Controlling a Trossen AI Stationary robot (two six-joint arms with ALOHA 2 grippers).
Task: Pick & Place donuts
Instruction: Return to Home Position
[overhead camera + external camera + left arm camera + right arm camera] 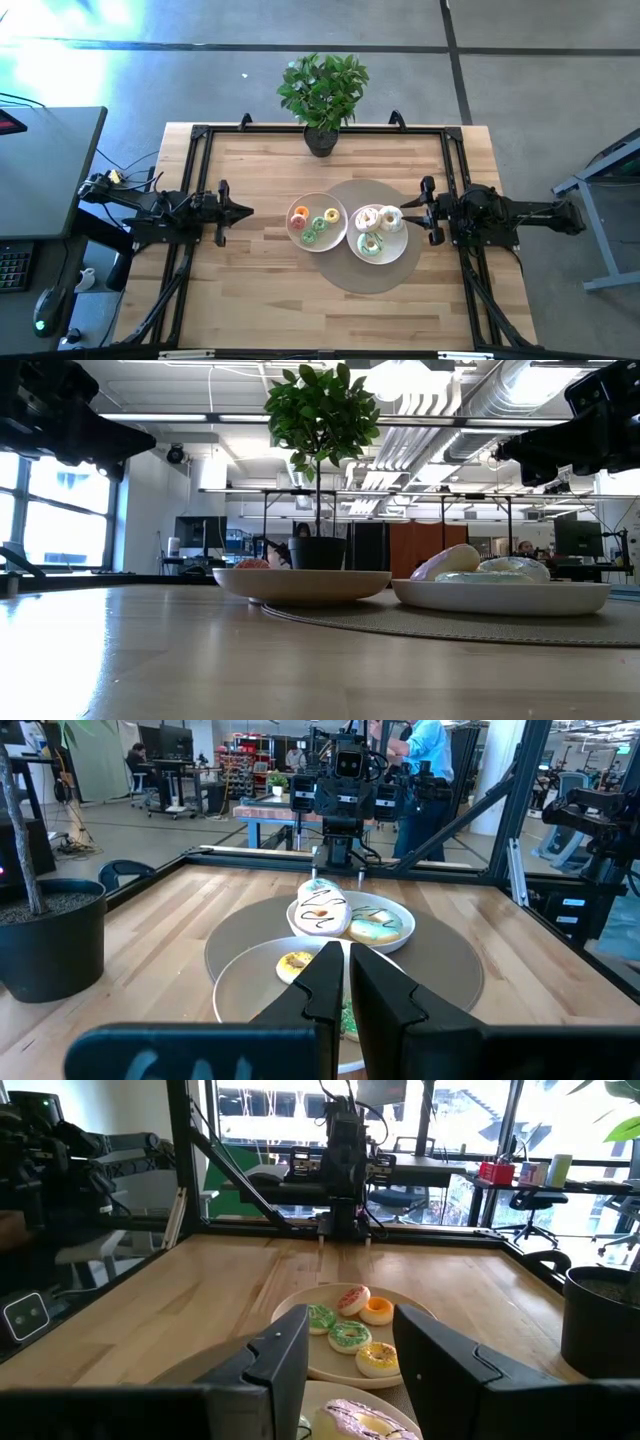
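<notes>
On two plates (317,200) lie donuts (369,243) — left end effector (247,211) narrow, right end effector (404,208) wide.

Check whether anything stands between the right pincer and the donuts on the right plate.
Nothing visible does. The right pincer, open, hangs above the table beside the right plate, with only air between it and the donuts there. The left pincer waits at the table's left side.

Low view: plate (300,585) rim hides most small donuts (252,564); right wrist view: big donut (365,1423) cut off, perhaps purple-iced.
</notes>
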